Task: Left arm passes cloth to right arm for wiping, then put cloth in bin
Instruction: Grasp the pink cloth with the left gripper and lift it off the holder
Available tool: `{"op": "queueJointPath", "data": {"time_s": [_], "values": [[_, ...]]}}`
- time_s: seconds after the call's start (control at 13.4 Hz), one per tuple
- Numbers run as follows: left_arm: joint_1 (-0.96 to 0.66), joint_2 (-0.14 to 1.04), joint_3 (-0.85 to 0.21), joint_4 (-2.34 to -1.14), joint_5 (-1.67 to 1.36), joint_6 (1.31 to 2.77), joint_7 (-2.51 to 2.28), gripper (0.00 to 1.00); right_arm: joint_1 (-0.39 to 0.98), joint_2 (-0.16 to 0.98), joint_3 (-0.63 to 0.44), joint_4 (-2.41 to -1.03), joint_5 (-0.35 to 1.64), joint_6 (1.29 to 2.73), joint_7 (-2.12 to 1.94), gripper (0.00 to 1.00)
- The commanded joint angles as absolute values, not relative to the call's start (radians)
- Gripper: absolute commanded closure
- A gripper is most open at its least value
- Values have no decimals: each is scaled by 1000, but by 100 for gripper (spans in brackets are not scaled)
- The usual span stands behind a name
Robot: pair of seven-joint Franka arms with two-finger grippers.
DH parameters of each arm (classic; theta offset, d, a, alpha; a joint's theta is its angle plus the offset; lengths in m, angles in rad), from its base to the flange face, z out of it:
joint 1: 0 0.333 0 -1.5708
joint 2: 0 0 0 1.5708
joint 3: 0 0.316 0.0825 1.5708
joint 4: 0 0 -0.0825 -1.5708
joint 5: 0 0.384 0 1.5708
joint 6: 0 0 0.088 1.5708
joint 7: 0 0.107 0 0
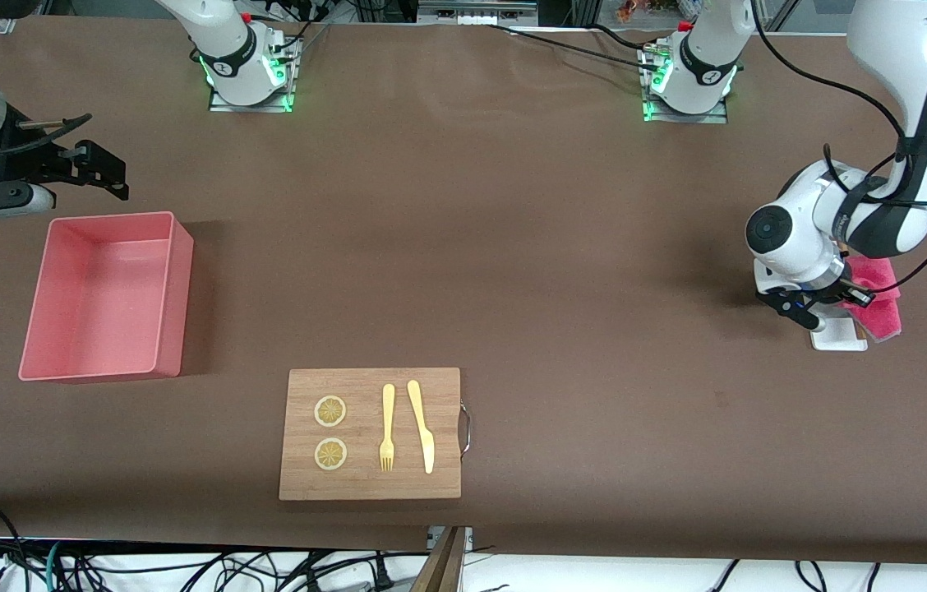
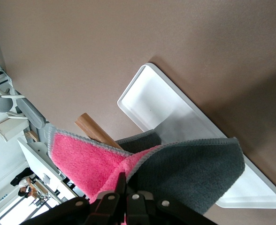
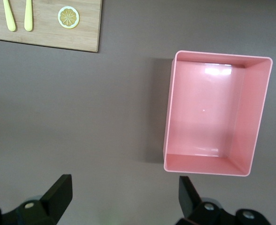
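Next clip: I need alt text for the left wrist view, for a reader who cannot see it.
The left gripper is shut on a folded cloth, pink on one face and dark grey on the other, pinched at its fold over a small white tray on the brown table. A wooden stick shows beside the tray, partly hidden by the cloth.

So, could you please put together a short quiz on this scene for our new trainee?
1. True or false: the left gripper has its jaws shut on the cloth.
2. What lies directly under the cloth: A) the wooden board, B) the white tray, C) the bin?
3. How do the right gripper's jaws stand?

Key
1. True.
2. B.
3. Open, holding nothing; that arm waits by the empty bin.
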State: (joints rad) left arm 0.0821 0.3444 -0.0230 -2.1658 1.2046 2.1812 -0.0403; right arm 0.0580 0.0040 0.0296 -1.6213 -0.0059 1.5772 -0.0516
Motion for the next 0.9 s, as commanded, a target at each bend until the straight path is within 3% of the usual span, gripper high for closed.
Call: {"op": "queueJointPath", "data": {"time_s": [0.0,0.37,0.82], "values": [[78,319,-35,-2155,1201,2191,0,100,55,9,28,-1605,-17,1557,-55,0],[77,316,-107,-2047,956,2074,110,100,60,9,28,-1601,-18,1559,-55,0],[3,344,-201,-1775,481,1709,235,100,61,9,28,-1600,-18,1565,-55,0]]}}
